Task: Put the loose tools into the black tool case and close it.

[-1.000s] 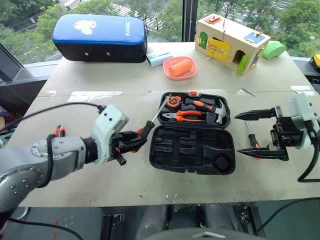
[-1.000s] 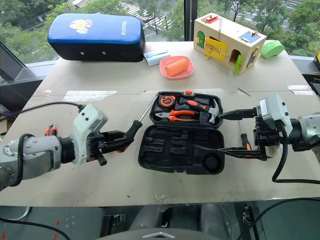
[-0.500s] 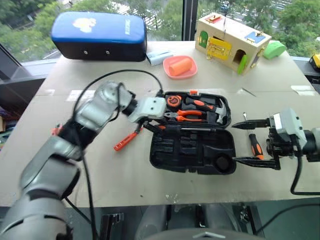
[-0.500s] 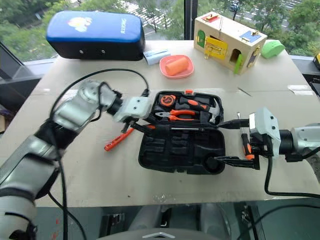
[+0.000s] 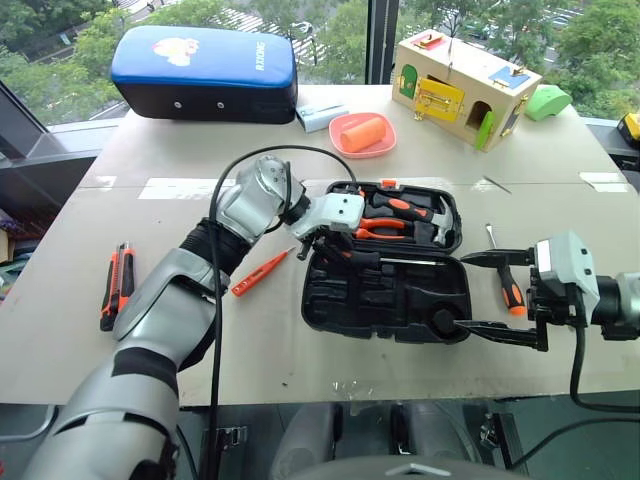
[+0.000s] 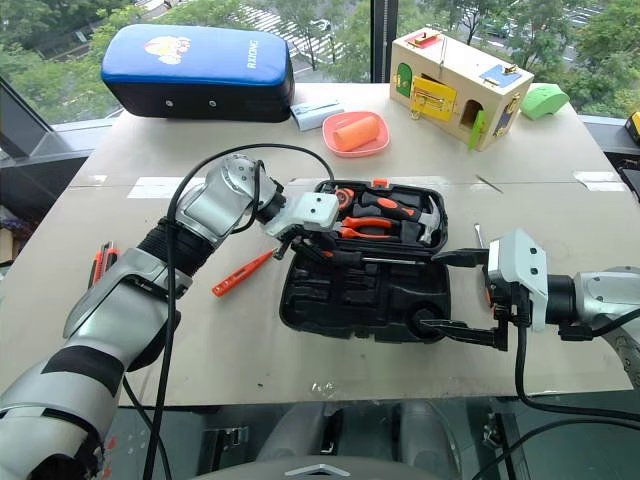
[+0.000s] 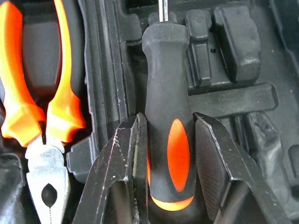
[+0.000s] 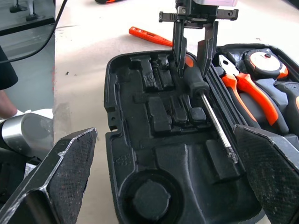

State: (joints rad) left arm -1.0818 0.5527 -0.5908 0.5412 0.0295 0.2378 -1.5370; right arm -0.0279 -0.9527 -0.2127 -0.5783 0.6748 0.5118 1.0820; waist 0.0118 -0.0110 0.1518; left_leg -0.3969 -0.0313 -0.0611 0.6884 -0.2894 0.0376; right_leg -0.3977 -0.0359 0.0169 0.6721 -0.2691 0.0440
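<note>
Case: black tool case (image 5: 385, 300) lies open at centre frame on the table (image 5: 300, 350); upper half holds the pliers (image 5: 378, 229), hammer (image 5: 415, 214) and tape measure (image 6: 343, 197).
Left claw: left claw (image 7: 166, 135) is over the case's left edge, fingers clamped on the black-orange handle of a screwdriver (image 7: 169, 116); the shaft lies along the case's middle ridge.
Right claw: right claw (image 5: 500, 295) sits at right of frame, just off the case's right edge, fingers spread wide, holding nothing.
Second screwdriver: screwdriver with black-orange handle (image 5: 508, 283) lies on the table right of the case, between the right claw's fingers as seen from the head.
Tester: slim orange tester screwdriver (image 5: 262, 272) lies on the table just left of the case.
Knife: orange-black utility knife (image 5: 118, 286) lies at far left of frame, well apart from the case.
Background: blue-topped cushion (image 5: 205, 72) upper left; wooden latch box (image 5: 462, 88) upper right; pink dish (image 5: 361, 135) between them.
</note>
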